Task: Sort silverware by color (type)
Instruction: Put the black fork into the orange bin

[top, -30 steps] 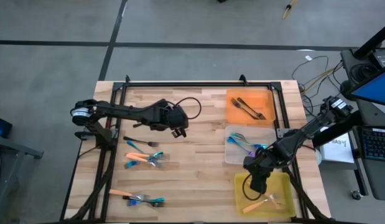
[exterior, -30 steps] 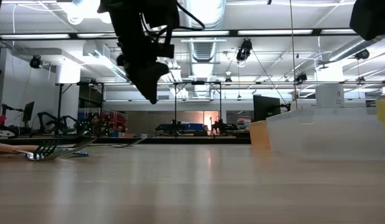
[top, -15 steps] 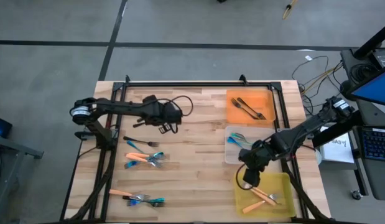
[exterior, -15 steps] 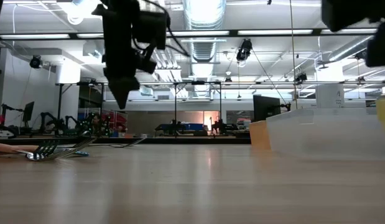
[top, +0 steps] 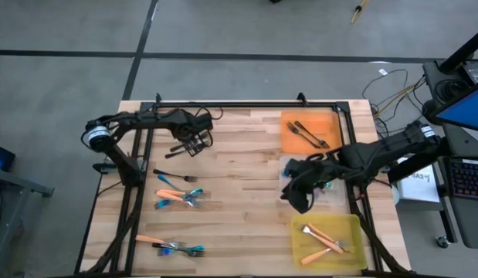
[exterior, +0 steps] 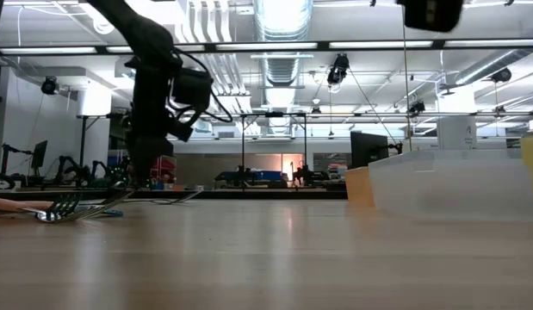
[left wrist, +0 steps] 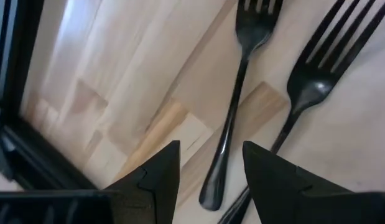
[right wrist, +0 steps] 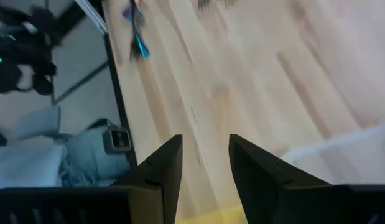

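the table (top: 246,193) carried an orange tray (top: 313,123) with two dark forks (top: 308,134), and a yellow tray (top: 354,228) with orange ones. the right gripper (top: 297,199) hung empty, jaws spread, beside the clear tray (top: 289,166). the left gripper (left wrist: 208,171), jaws spread, stood over two black forks (left wrist: 232,121) lying close together; it should straddle one handle only.

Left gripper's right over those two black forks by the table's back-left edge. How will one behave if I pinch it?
The black forks look thin and rigid, so probably stiff and light. The glossy handle may slip between the left gripper fingers. Lying flat on the table, close together, one could skid or nudge its neighbour.
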Controlling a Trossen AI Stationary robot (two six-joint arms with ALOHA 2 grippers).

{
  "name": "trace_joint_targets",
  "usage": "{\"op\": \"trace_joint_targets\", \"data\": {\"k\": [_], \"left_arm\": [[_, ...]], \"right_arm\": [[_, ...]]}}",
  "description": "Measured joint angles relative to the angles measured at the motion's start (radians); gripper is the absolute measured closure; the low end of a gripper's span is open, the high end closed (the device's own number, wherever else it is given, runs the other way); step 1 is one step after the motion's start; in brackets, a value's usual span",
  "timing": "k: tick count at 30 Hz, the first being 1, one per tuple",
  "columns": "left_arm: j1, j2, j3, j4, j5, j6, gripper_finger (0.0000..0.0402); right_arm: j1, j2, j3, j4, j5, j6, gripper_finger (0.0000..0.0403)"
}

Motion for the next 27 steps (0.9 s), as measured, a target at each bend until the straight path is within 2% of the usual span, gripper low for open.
{"op": "trace_joint_targets", "data": {"k": [3,8,18,27], "left_arm": [[0.026,0.000,0.002,0.030,0.023,0.037,0.0247],[0.051,0.000,0.002,0.124,0.120,0.092,0.0247],[0.085,0.000,-0.005,0.209,0.172,0.137,0.0247],[0.122,0.001,-0.013,0.211,0.194,0.124,0.0257]], "right_arm": [[-0.011,0.000,0.032,0.000,0.022,-0.039,0.0282],[-0.016,0.001,0.043,-0.002,0.061,-0.067,0.0282],[-0.016,0.002,0.027,-0.004,0.088,-0.089,0.0282],[-0.016,0.002,0.017,-0.003,0.089,-0.116,0.0282]]}}
